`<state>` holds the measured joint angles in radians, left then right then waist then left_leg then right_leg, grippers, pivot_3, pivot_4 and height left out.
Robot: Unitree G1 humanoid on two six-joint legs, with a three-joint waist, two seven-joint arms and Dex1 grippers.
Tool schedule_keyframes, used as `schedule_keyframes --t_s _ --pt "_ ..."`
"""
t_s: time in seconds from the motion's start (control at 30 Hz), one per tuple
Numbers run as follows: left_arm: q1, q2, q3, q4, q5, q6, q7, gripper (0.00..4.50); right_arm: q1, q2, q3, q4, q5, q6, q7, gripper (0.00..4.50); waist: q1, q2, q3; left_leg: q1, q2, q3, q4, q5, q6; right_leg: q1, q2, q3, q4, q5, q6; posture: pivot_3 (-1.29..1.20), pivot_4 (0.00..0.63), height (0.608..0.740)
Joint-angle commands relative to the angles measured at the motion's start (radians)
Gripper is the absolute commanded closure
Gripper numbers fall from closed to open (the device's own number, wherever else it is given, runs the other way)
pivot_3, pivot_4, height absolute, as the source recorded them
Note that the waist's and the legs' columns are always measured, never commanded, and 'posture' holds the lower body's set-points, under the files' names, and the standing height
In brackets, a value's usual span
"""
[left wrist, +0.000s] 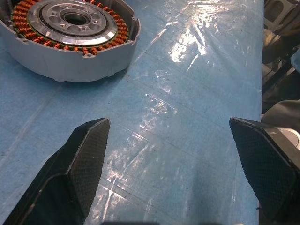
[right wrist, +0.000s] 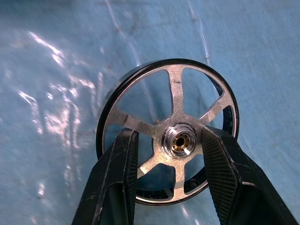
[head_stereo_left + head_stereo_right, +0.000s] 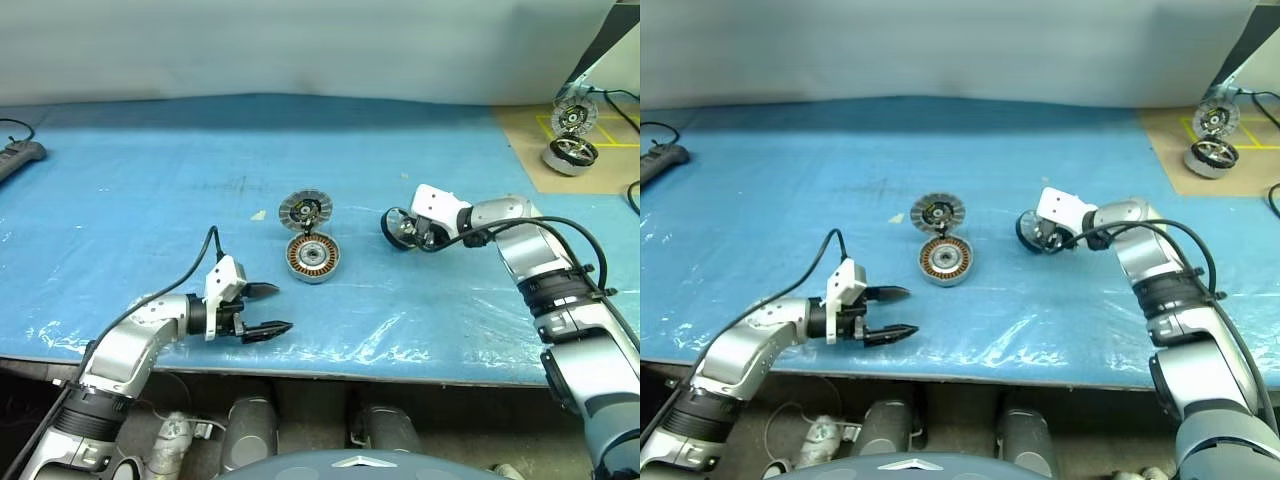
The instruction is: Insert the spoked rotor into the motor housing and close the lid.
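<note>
**Rotor in right gripper, housing open on the mat**

Count: 1 spoked rotor [image 2: 168, 136], 1 motor housing [image 3: 313, 257], 1 lid [image 3: 305, 210], 2 grippers, plus 1 twin motor unit [image 3: 571, 138] far off at the table's right rear corner, and 1 black power strip [image 3: 20, 157] at the left edge.

Rotor: thin dark ring w/ silver spokes running to a bright hub w/ brassy bore; see-through between spokes. It sits tilted up off the mat, right of the housing & apart from it. Right gripper [image 2: 169, 154] has its two black textured fingers either side of the hub, in front of the spokes, touching or nearly touching; a firm clamp can't be told.

Housing: squat round grey puck, copper windings in a ring around a silver centre plate w/ dark hole, open face up, mid-table. Lid stands just behind it, joined at the edge, striped black-white inner face toward the camera, dark centre.

Left gripper [image 3: 268, 309]: fingers wide apart, nothing between them, hovering low near the table's front edge, in front-left of the housing, pointing toward the robot's right; pads have a fine cross-hatch texture.

Surface: blue mat [image 3: 150, 200] under wrinkled shiny clear film; tan board beneath the twin unit. Nothing lies between rotor & housing
</note>
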<state>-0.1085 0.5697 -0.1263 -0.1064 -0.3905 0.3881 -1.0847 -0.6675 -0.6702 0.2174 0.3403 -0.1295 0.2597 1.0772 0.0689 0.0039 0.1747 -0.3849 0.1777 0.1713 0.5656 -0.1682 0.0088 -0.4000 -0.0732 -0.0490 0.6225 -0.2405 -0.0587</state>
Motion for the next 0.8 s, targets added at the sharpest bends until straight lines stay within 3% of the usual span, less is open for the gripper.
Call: schedule_keyframes --t_s 0.03,0.23,0.4,0.57,0.8 --pt "-0.012 -0.016 -0.014 -0.003 0.015 -0.031 0.013 0.11 0.072 0.029 -0.109 -0.248 0.157 0.165 0.0 2.82 0.001 0.0 0.0 0.0 0.0 0.0 0.0 0.0 0.0 0.0 0.0 0.0 0.0 0.0 0.0 0.0 0.15 0.74" --pt "-0.087 -0.002 0.003 -0.019 -0.009 0.043 0.016 0.11 0.134 0.128 -0.209 -0.584 0.411 0.476 -0.064 2.82 0.001 0.001 0.0 0.001 0.0 0.0 -0.001 0.0 0.0 -0.001 0.0 0.0 0.001 0.0 0.0 0.0 0.15 0.74" --pt "-0.118 -0.001 -0.003 0.062 0.009 0.005 -0.013 0.11 0.129 0.133 -0.165 -0.586 0.398 0.488 -0.132 2.82 0.001 0.001 0.0 0.0 -0.001 0.0 -0.002 -0.001 -0.003 -0.001 0.0 0.001 -0.001 0.0 0.0 0.0 0.15 0.74" --pt "-0.14 -0.032 -0.022 0.121 0.033 -0.034 -0.008 0.11 0.114 0.178 -0.178 -0.642 0.535 0.58 -0.123 2.82 0.0 0.001 0.0 0.0 -0.001 0.0 -0.004 -0.001 -0.003 -0.002 0.0 0.001 -0.002 0.0 0.0 0.0 0.15 0.74" --pt "-0.155 -0.048 -0.024 0.13 0.041 -0.037 -0.001 0.11 0.111 0.231 -0.07 -0.521 0.5 0.508 -0.142 2.82 0.0 0.001 0.0 0.0 -0.001 0.0 -0.004 -0.001 -0.003 -0.002 0.0 0.001 -0.002 0.0 0.0 0.0 0.15 0.74"
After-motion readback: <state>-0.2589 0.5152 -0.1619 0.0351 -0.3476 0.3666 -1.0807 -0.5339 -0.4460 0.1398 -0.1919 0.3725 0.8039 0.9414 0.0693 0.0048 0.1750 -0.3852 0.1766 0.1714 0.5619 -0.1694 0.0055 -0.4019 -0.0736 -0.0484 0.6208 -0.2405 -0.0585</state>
